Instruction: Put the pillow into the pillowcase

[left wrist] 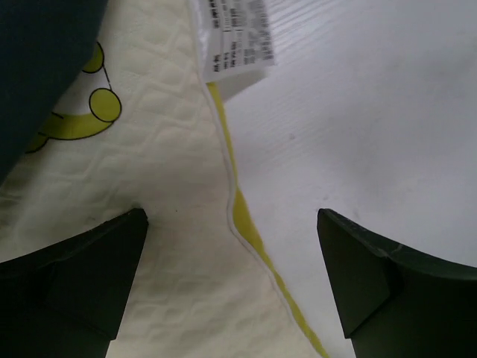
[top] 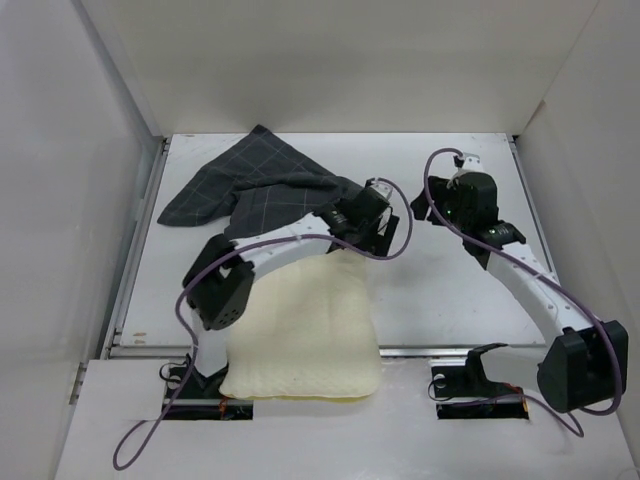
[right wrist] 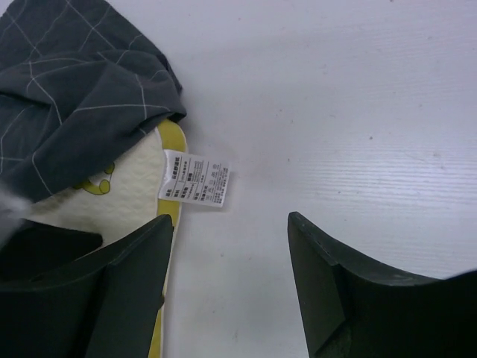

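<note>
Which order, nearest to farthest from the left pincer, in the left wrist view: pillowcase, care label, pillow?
1. pillow: its yellow-piped edge runs right between the fingers of the open left pincer.
2. care label: ahead, top centre.
3. pillowcase: farthest, upper left corner.

Counted: one pillow (top: 305,330), one pillowcase (top: 255,185), one white printed label (right wrist: 195,179) (same one in both wrist views). Two arms, left arm (top: 290,238) and right arm (top: 525,282), with two grippers in all: left gripper (left wrist: 231,215), right gripper (right wrist: 231,218). One counter (top: 450,285).
</note>
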Robot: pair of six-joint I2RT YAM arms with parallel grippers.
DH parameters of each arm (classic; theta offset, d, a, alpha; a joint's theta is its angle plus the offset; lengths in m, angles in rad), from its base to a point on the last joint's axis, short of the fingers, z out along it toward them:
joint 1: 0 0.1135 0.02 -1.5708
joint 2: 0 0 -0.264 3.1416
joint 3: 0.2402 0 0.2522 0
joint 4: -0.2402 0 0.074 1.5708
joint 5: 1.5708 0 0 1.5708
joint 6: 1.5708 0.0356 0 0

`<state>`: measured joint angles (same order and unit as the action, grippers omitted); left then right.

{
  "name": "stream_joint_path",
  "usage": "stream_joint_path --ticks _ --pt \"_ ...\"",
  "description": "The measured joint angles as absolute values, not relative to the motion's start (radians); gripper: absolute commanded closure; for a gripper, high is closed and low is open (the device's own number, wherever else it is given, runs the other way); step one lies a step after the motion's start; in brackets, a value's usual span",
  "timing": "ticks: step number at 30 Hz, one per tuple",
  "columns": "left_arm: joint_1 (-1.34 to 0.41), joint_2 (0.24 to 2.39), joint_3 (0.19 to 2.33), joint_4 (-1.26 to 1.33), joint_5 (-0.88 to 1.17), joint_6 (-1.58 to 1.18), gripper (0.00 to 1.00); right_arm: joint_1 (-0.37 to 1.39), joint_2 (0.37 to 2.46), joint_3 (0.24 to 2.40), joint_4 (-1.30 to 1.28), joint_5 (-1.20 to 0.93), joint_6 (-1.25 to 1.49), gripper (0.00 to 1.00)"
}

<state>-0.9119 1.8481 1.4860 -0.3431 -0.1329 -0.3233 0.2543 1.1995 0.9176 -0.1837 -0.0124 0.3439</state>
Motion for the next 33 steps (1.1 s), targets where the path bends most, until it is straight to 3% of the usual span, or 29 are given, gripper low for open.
stream_joint_path --ticks 6,8,10,11,20,27,33 --pt "-0.913 2.020 1.604 -0.486 -0.340 -0.447 0.00 0.222 1.243 0.918 -0.171 -0.103 0.334 0.30" --pt "-0.907 2.020 1.619 -0.518 -0.395 -0.491 0.21 0.222 1.264 0.917 -0.163 -0.138 0.323 0.30" --pt "-0.896 2.021 1.622 -0.533 -0.438 -0.518 0.70 0.222 1.282 0.914 -0.146 -0.174 0.308 0.28" --pt "-0.891 2.024 1.622 -0.545 -0.459 -0.527 1.00 0.222 1.290 0.913 -0.134 -0.195 0.302 0.27" --pt "-0.879 2.023 1.605 -0.561 -0.524 -0.532 1.00 0.222 1.323 0.847 0.021 -0.339 0.234 0.21" --pt "-0.889 1.718 1.437 -0.527 -0.517 -0.510 1.00 0.251 1.393 0.850 0.187 -0.393 0.132 0.21" --pt "-0.889 1.544 1.425 -0.541 -0.505 -0.495 1.00 0.304 1.587 0.973 0.293 -0.445 0.046 0.21"
